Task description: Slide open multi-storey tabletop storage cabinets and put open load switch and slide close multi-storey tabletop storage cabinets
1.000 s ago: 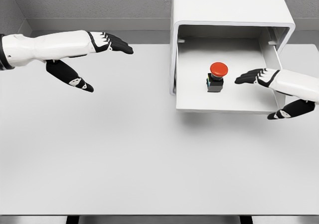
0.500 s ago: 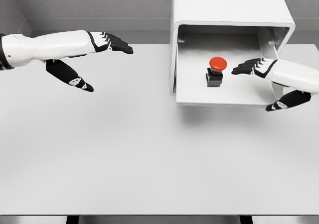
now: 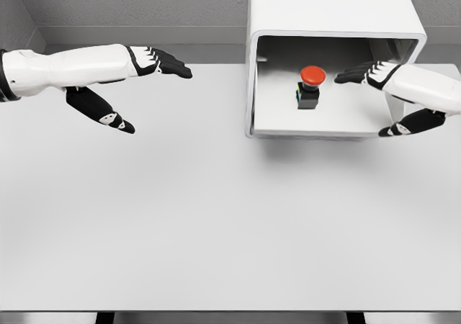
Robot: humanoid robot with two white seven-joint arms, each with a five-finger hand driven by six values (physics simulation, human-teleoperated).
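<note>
The load switch (image 3: 310, 85), a black block with a red round button on top, stands in the drawer (image 3: 288, 122) of the white storage cabinet (image 3: 328, 11) at the back right. The drawer sticks out a short way from the cabinet front. My right hand (image 3: 374, 97) is at the drawer's right side, fingers stretched out flat above the drawer floor just right of the switch, thumb down by the front right corner. It holds nothing. My left hand (image 3: 155, 86) hovers open over the table at the far left, away from the cabinet.
The white table (image 3: 216, 216) fills the view down to its front edge. A grey wall runs behind the cabinet.
The drawer has slid back into the cabinet, carrying the switch with it. My right hand has moved back along with the drawer. The left arm has stayed still.
</note>
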